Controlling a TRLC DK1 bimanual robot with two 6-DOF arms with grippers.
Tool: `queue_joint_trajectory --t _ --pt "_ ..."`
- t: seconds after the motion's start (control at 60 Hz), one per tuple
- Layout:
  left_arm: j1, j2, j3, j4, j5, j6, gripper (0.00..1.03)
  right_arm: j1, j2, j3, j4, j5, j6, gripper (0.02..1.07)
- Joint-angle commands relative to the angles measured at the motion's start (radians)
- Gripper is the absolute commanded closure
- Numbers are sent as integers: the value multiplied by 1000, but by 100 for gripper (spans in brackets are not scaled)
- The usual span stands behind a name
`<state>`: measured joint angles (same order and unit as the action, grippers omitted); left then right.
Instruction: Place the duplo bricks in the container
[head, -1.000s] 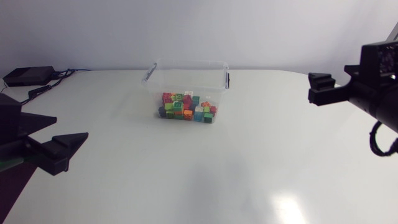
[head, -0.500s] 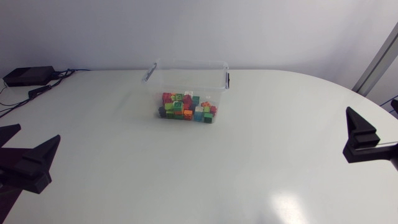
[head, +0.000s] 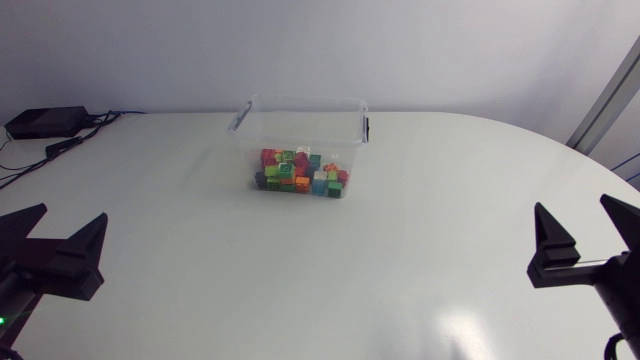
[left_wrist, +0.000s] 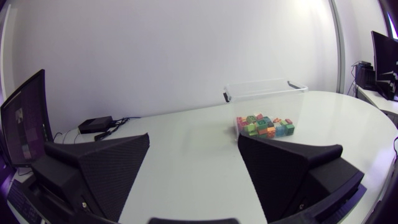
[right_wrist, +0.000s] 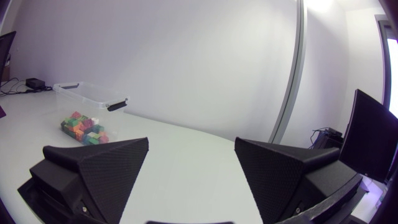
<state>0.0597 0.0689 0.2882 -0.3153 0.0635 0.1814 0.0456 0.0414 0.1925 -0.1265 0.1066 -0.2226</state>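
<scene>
Here, container (head: 352, 128) holds duplo bricks (head: 298, 172); well short of it, left pincer (head: 72, 213) and right pincer (head: 573, 203) gape.

A white table (head: 200, 290) with a rounded far edge stands before a plain pale wall (head: 400, 50); a glare (head: 462, 335) of light lies near its front edge.

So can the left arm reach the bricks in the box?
Probably yes. The left gripper is open and empty, only bare table lies between it and the box, and the box looks open on top, so it could come down on the bricks from above.
</scene>
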Motion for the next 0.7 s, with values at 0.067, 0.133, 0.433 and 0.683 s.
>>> queue_joint_trajectory --t 0.067,0.133,0.433,0.683 --pt "-18 -22 -84 83 -21 -66 6 -16 -16 -63 41 -26 72 7" --pt "-24 -29 -113 116 -27 -82 6 -20 -19 -82 53 -37 94 7" --pt "-57 -65 -273 298 -60 -173 6 -43 -39 -183 120 -101 211 7" --pt "-60 -69 -288 315 -64 -181 6 -46 -41 -192 126 -107 223 7"
